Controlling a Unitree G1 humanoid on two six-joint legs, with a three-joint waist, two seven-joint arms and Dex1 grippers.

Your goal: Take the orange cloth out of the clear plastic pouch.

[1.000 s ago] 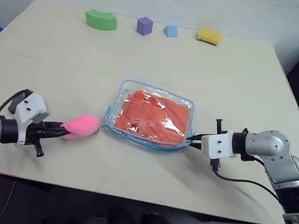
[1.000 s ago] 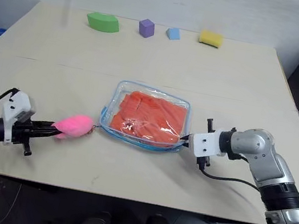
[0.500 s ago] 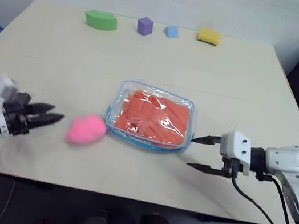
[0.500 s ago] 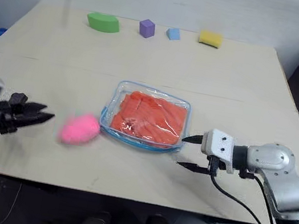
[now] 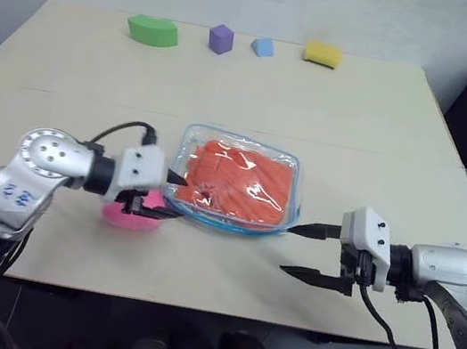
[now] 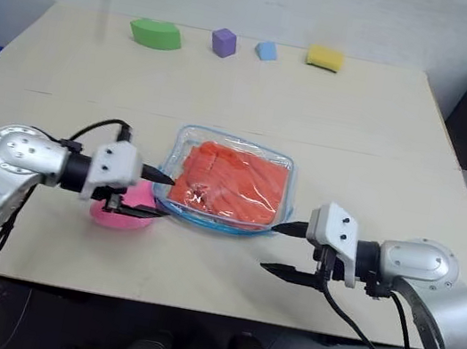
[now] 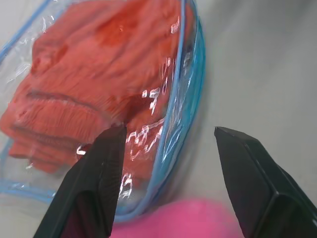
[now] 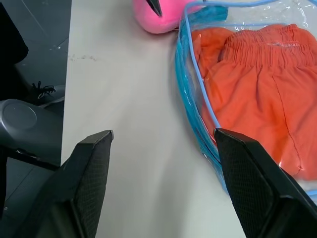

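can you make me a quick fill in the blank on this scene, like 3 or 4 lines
1. The orange cloth lies ____ the clear pouch.
2. The pompom beside the pouch is ____ in colour.
3. The left gripper and the right gripper both have their fingers ____.
4. At the table's far edge, the purple block sits between the green block and the ____ block.

Missing words: inside; pink; open; blue
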